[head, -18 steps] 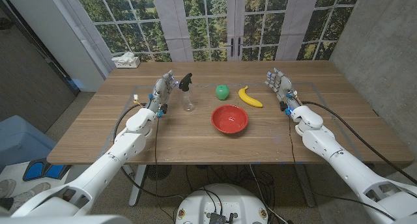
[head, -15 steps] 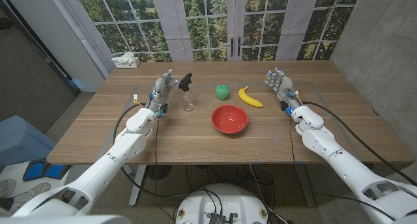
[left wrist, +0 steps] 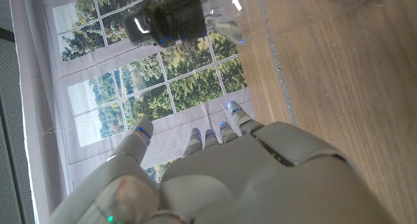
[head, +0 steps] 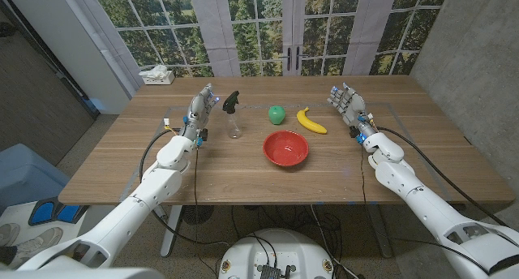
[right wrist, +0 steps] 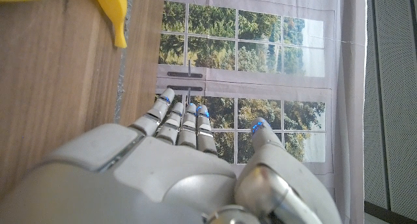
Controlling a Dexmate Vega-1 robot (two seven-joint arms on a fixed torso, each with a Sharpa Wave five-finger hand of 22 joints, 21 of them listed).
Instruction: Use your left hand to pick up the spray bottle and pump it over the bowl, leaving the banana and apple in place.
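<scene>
A clear spray bottle (head: 234, 117) with a black pump head (left wrist: 171, 17) stands upright on the table. My left hand (head: 199, 107) is raised just to its left, fingers apart, a small gap from the bottle, holding nothing. The red bowl (head: 285, 148) sits in the middle, empty. Behind it lie a green apple (head: 277, 114) and a yellow banana (head: 310, 121), whose tip (right wrist: 115, 19) appears in the right wrist view. My right hand (head: 347, 102) is held up right of the banana, fingers spread and empty.
A white tissue box (head: 157, 75) sits at the table's far left corner. Windows and curtains stand behind the wooden table (head: 243, 178).
My left hand has shifted slightly up and toward the far side beside the bottle. The right hand has edged a little left. Bottle, bowl and fruit have not moved.
</scene>
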